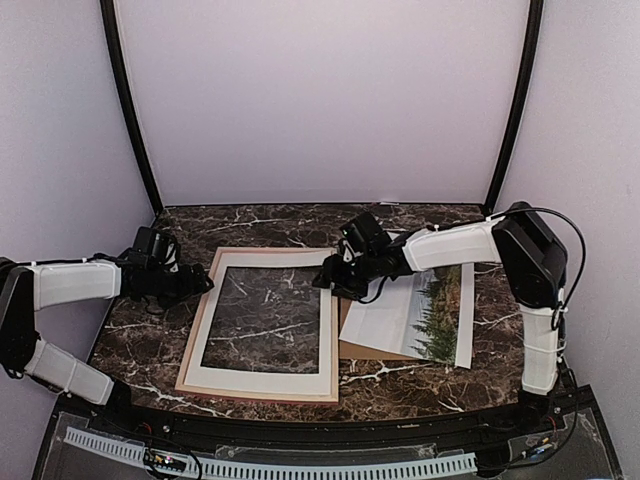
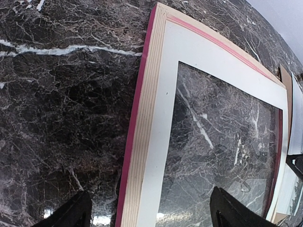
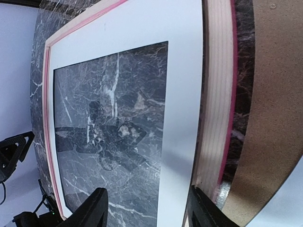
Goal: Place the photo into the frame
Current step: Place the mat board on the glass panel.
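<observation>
**Q:** Where is the photo, and where is the frame?

**A:** One photo (image 1: 430, 310) lies flat on the right half of the marble table (image 1: 250, 225), on top of one brown backing board (image 1: 350, 348) whose near-left corner juts out from under it. Green trees show along its right side and the rest reads as white. One frame (image 1: 255, 393) lies just left of it and apart from it, tan back upward, with one white mat (image 1: 215, 310) lying inside it.

**Q:** How are the two arms posed?

**A:** Both reach inward and low over the table. The left gripper (image 1: 195, 283) is at the frame's far-left rail. The right gripper (image 1: 325, 278) is at its far-right rail, forearm crossing the photo's far-left corner.

**Q:** What is the state of each gripper?

**A:** In the left wrist view the left gripper (image 2: 151, 215) is spread wide, its fingers (image 2: 71, 213) straddling the tan rail (image 2: 142, 142) and the mat (image 2: 165, 132), gripping nothing. In the right wrist view the right gripper (image 3: 147, 210) is likewise spread, over the mat (image 3: 184, 94) beside the rail (image 3: 218, 94).

**Q:** What is hidden or unclear?

**A:** The right arm hides the photo's far-left corner. The backing board (image 3: 270, 118) is mostly covered. Reflections lie across the frame opening, and contact between fingertips and frame cannot be told.
</observation>
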Robot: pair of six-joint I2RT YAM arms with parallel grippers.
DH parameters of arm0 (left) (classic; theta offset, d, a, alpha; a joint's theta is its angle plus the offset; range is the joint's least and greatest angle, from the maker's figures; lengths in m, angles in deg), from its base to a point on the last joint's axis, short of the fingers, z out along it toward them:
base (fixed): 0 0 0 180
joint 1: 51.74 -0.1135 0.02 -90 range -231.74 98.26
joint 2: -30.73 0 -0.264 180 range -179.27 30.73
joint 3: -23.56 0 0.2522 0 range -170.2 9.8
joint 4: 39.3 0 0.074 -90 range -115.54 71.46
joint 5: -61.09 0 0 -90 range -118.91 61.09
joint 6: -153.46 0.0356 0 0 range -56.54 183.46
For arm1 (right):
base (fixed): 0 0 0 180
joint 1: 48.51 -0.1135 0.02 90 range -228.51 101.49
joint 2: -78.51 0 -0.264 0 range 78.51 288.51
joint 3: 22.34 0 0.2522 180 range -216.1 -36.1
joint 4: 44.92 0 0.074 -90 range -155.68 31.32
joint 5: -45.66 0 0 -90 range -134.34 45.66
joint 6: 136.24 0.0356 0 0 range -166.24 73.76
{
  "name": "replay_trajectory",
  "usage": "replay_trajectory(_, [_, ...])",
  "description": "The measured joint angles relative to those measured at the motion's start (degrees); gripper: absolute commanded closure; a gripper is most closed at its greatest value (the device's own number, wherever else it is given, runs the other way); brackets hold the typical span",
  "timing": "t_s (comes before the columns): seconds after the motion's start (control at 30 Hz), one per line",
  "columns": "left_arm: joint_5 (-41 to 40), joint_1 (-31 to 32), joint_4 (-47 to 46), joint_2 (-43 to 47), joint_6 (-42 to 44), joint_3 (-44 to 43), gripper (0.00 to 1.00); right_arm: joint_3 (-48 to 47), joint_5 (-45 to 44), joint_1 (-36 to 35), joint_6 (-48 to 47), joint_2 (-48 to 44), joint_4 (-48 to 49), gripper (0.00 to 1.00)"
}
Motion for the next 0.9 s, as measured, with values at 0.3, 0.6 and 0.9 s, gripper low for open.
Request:
replay_trajectory(0.3, [1.7, 0.35, -0.48, 1.46, 0.85, -0.22, 0.11, 0.02, -5.86, 0.0, -4.33, -5.2, -4.74, 0.37])
replay_trajectory(0.6, [3.04, 3.67, -2.8, 4.22, 1.25, -0.28, 0.1, 0.2, -6.99, 0.0, -7.98, -5.53, -6.8, 0.36])
replay_trajectory(0.9, [3.87, 13.77, -4.85, 3.37, 3.91, -5.33, 0.01, 14.91, -14.67, 4.24, -11.26, -15.43, -11.1, 0.31])
